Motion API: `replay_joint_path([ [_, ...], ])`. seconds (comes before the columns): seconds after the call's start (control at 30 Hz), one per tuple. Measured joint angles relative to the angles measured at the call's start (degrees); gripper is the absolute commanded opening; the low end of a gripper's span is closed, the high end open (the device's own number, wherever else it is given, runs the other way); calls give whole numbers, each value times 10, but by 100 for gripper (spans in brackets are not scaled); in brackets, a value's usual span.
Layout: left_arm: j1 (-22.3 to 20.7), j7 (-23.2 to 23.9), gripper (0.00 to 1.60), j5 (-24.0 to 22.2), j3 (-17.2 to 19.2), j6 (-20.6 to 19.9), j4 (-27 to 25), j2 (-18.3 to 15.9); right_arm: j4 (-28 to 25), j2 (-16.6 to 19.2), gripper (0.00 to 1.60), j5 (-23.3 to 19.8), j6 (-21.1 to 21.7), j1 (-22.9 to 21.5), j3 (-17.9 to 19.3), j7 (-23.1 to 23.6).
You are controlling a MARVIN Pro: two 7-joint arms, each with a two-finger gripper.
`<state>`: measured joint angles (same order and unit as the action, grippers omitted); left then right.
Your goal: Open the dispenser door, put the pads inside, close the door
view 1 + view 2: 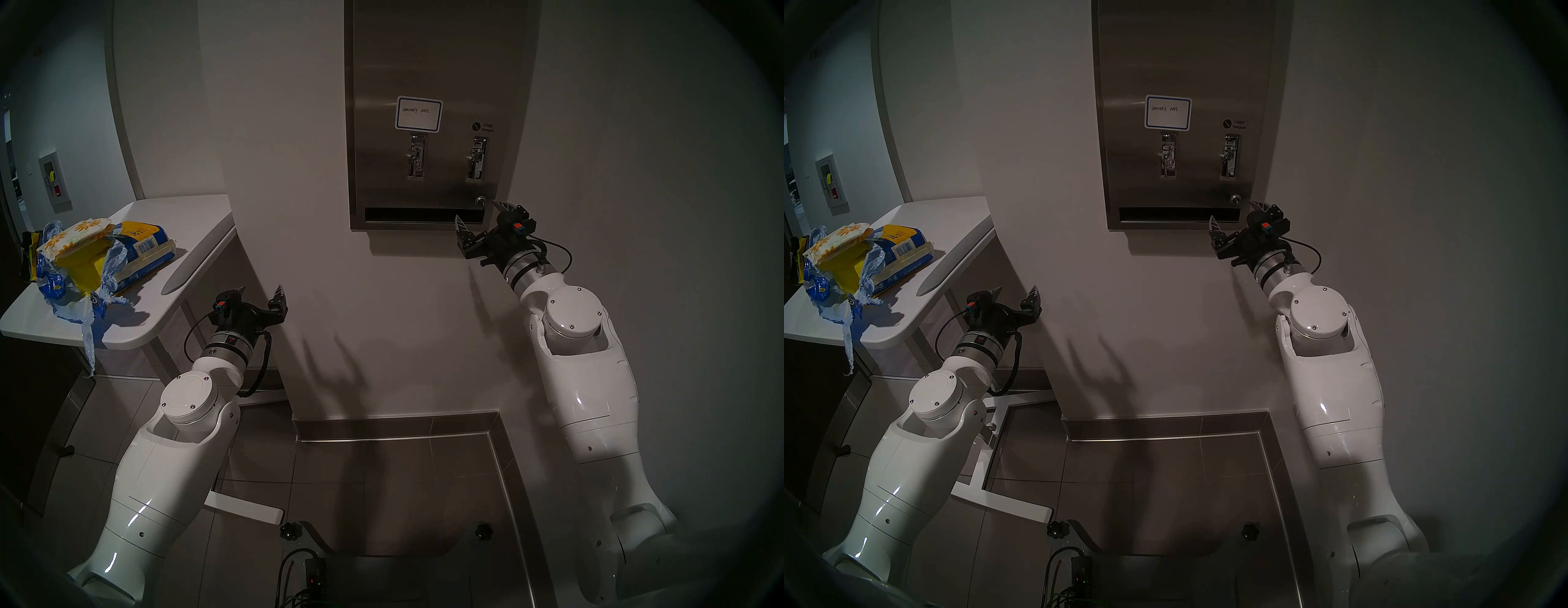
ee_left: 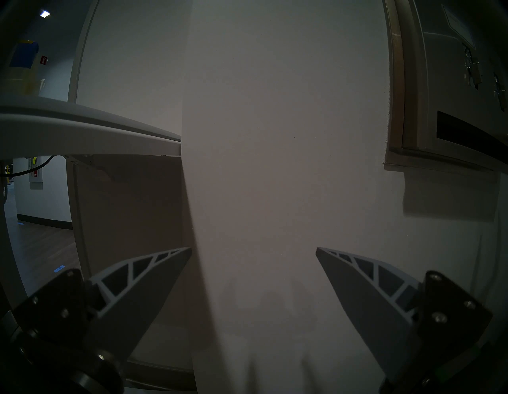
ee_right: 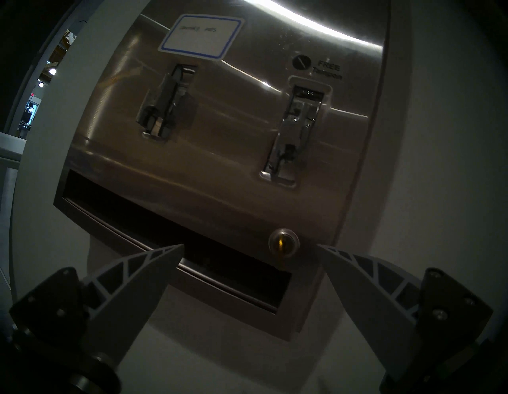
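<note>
White walls meet at a corner in this dim washroom, and the dispenser door (image 1: 424, 85), a tall brushed-steel panel, sits shut and flush on the wall ahead. Its round key lock (image 3: 284, 242) lies at the door's lower right corner, just above the long dark slot (image 3: 176, 234). The right gripper (image 1: 481, 216) is by far the nearer hand: its ribbed grey fingers stand wide apart and empty, one tip in front of the slot, the other at the door's right edge, with the lock between and slightly ahead of them. The left gripper (image 1: 259, 297) hangs lower, equally spread and empty, facing bare wall. On the white side table (image 1: 186, 212), toward its far left edge, the pads (image 1: 78, 235) in soft daisy-printed wrappers rest atop a torn blue-and-yellow bag (image 1: 85, 276).
</note>
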<state>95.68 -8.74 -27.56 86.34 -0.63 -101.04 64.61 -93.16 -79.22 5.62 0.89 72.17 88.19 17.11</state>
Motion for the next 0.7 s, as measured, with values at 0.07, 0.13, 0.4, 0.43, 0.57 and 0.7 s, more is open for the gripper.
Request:
replay_joint_path([
  [0.07,0,0,160,0,0,0,0,0,-2,-1,139,2,0,-1,-1,0],
  [0.13,0,0,160,0,0,0,0,0,-4,-1,132,5,1,-2,0,-1],
  [0.4,0,0,160,0,0,0,0,0,-11,-2,96,9,2,-4,6,-2],
  [0.43,0,0,160,0,0,0,0,0,-12,-2,95,10,3,-4,7,-3],
  [0.57,0,0,160,0,0,0,0,0,-13,-4,82,12,3,-4,9,-4],
  [0.7,0,0,160,0,0,0,0,0,-15,-7,78,13,3,-3,10,-7],
])
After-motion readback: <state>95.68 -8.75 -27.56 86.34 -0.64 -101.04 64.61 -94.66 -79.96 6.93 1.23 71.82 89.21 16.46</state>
